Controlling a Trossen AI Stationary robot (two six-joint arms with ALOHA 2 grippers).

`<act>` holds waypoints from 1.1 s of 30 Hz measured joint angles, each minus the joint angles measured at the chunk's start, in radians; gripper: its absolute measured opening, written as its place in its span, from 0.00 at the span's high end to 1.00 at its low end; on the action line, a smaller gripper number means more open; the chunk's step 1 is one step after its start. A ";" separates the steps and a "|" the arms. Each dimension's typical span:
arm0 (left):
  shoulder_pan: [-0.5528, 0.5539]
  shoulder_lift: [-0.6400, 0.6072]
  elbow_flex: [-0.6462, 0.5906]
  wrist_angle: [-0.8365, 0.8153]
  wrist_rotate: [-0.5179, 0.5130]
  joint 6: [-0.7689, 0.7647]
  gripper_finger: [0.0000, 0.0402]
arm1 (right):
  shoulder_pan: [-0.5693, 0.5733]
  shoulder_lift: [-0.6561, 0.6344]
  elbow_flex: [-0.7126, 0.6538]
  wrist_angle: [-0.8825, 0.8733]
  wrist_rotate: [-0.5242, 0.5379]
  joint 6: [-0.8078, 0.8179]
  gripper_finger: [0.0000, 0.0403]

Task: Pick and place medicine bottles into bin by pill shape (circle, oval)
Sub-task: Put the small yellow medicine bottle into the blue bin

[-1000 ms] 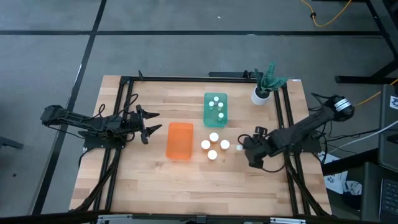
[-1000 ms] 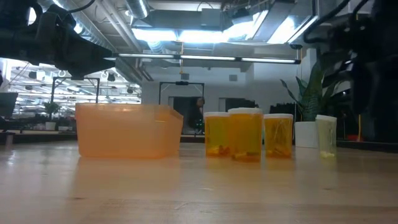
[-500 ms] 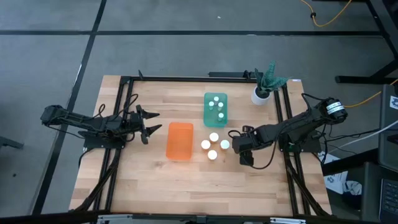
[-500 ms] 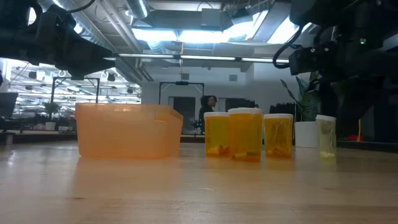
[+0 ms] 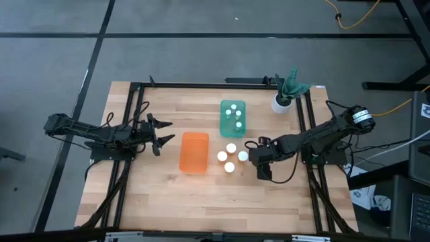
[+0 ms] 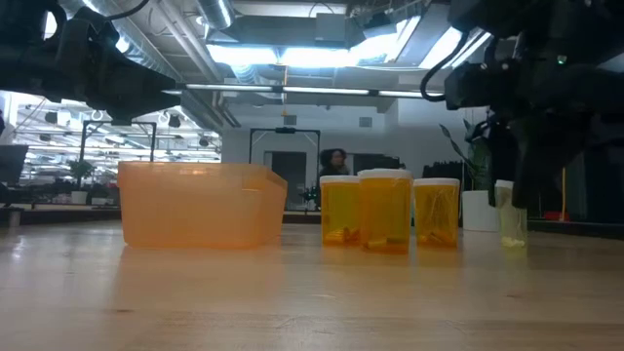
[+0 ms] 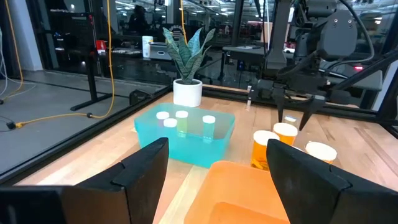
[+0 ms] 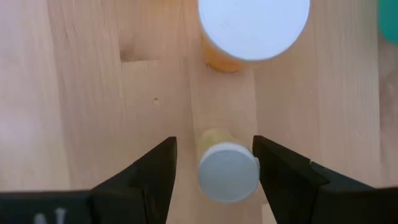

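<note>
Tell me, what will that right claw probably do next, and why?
Probably lower and close. The right gripper hangs open directly above a narrow bottle, whose white cap sits between the two fingers without touching either. Four narrow bottles already stand in the teal bin, so that one likely goes there.

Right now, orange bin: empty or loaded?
Empty. The orange bin shows only bare floor from above, and nothing shows through its wall at table height; four bottles stand beside it.
</note>
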 joint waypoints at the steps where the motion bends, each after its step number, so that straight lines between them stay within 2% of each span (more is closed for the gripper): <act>1: 0.000 0.000 0.000 0.000 0.000 0.000 0.35 | 0.000 0.000 0.000 -0.001 0.000 0.000 0.47; 9: 0.000 0.000 0.000 0.000 0.000 0.000 0.35 | 0.000 0.000 0.000 0.000 0.002 -0.005 0.50; 18: 0.000 0.000 0.000 0.000 0.000 0.000 0.35 | 0.000 0.000 0.013 -0.024 -0.002 0.006 0.71; 22: 0.000 0.000 0.000 0.000 0.000 0.000 0.35 | 0.000 -0.011 0.121 -0.199 0.015 0.009 0.76; 26: 0.000 0.000 0.000 0.000 0.000 0.000 0.35 | -0.020 -0.026 0.273 -0.336 0.071 -0.015 0.75; 33: -0.001 0.000 0.000 0.000 0.000 0.000 0.35 | -0.114 -0.007 0.478 -0.282 0.127 -0.164 0.73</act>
